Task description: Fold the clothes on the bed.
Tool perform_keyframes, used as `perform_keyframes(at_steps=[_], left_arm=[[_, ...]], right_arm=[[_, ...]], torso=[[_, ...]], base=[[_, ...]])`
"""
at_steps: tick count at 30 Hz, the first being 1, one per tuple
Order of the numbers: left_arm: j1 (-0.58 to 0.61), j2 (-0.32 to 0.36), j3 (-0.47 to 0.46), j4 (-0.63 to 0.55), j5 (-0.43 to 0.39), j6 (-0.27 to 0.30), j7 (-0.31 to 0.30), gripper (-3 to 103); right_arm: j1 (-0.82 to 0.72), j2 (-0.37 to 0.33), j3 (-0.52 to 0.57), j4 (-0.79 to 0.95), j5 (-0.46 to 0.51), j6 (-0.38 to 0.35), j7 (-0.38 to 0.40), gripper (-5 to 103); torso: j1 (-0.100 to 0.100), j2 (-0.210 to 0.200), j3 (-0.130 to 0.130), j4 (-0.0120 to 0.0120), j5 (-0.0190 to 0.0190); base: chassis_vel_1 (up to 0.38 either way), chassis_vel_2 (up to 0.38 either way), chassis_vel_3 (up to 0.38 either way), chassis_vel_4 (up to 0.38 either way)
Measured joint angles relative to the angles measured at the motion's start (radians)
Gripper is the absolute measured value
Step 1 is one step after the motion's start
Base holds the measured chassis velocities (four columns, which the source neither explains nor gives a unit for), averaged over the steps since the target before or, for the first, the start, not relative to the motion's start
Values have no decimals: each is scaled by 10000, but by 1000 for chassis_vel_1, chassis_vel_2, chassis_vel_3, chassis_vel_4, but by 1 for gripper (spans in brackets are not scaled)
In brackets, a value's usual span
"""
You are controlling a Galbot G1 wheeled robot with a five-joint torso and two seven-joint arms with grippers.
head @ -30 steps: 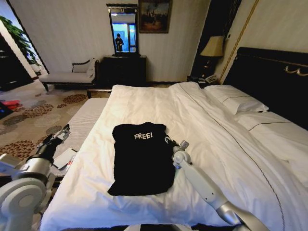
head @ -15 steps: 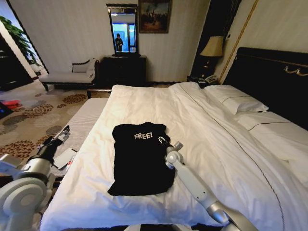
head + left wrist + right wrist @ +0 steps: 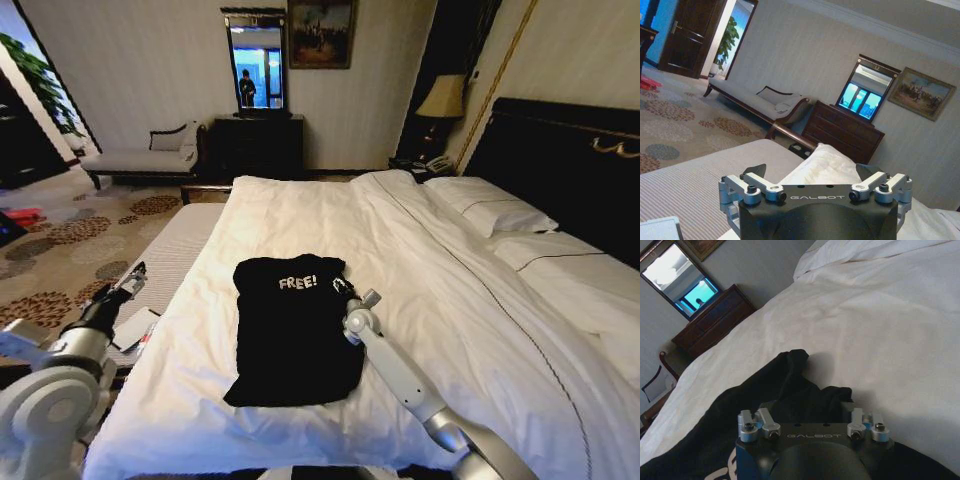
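Nearest me, the left gripper (image 3: 128,281) hangs idle with its fingers spread wide off the near left side of the bed (image 3: 330,215), above the striped bench. The right gripper (image 3: 345,290) is down on the right sleeve edge of the black T-shirt (image 3: 295,335), which lies flat on the white duvet; its fingers are partly open, though I cannot tell whether they are moving. I'd judge a sleeve straightening is in hand, needing a firm pinch and a pull outward, to the right.

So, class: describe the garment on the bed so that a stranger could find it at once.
Start at the big white bed with the dark headboard. Near its foot end lies a black T-shirt, with the right hand at its edge. It is the sole dark thing on the sheets and reads FREE! in white.
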Motion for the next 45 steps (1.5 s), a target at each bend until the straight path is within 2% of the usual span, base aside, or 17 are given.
perform_keyframes(at_steps=[1,2,3,4,7,8,10,11,12,13,15,16,19,20,28,35,45], left_arm=[[-10,-47,60,0,27,-6,-4,100],[-9,-75,99,-3,54,-9,-7,100],[-4,-92,119,-11,69,-11,-7,100],[8,-115,143,-27,85,-13,-7,100],[24,-134,157,-49,100,-21,-8,100],[26,-127,152,-55,100,-25,-8,100],[29,-109,125,-62,93,-31,-9,100],[38,-93,92,-71,85,-38,-10,100],[51,-85,80,-81,80,-41,-11,100],[77,-84,68,-106,76,-45,-12,100],[88,-87,64,-119,74,-50,-12,100],[99,-94,48,-134,69,-76,-12,100],[88,-91,10,-124,55,-140,-12,100],[69,-83,-3,-101,41,-168,-12,100],[-106,-114,51,-70,-128,-330,-24,100],[-271,-119,339,-182,-179,-493,43,100],[-132,50,435,-387,-64,-554,116,100]], right_arm=[[-38,-27,-5,-3,-62,0,-14,70],[-61,-47,-14,-3,-98,-8,-17,58],[-74,-57,-16,-4,-122,-12,-17,58],[-92,-70,-19,-3,-159,-17,-17,47],[-118,-91,-21,-3,-236,-32,-11,47],[-121,-98,-21,-4,-276,-34,-6,37],[-122,-106,-20,-29,-384,-28,-17,37],[-123,-109,-16,-87,-567,21,-65,26],[-123,-113,-9,-139,-710,64,-105,26],[-123,-131,4,-213,-923,115,-155,15],[-118,-147,12,-243,-993,126,-168,15],[-98,-190,34,-277,-1067,135,-174,5],[-50,-294,75,-289,-1164,140,-177,5],[-24,-371,104,-283,-1188,141,-177,1],[157,-837,237,-307,-1266,141,-202,1],[1089,-1626,-249,-1582,-1359,143,-858,1],[1106,-1778,-424,-1729,-1257,126,-863,1]], torso=[[0,0,0,0,1],[0,0,0,0,0],[0,0,0,-1,0],[0,0,0,-1,0],[0,0,0,0,1],[0,0,0,-1,1],[0,0,0,0,1],[0,0,0,0,1],[0,0,0,0,1],[0,0,0,0,1],[0,0,0,0,1],[0,0,0,0,1],[0,0,0,0,1],[0,0,0,0,1],[0,0,0,0,2],[0,0,0,-1,1],[0,0,0,-5,0]], base=[[0,0,0,0],[0,0,0,0],[0,0,0,0],[0,0,0,0],[0,0,0,0],[0,0,0,0],[0,0,0,0],[0,0,0,0],[0,0,0,0],[0,0,0,0],[0,0,0,0],[0,0,0,0],[0,0,0,0],[0,0,0,0],[0,0,0,0],[0,0,0,0],[0,0,0,0]])
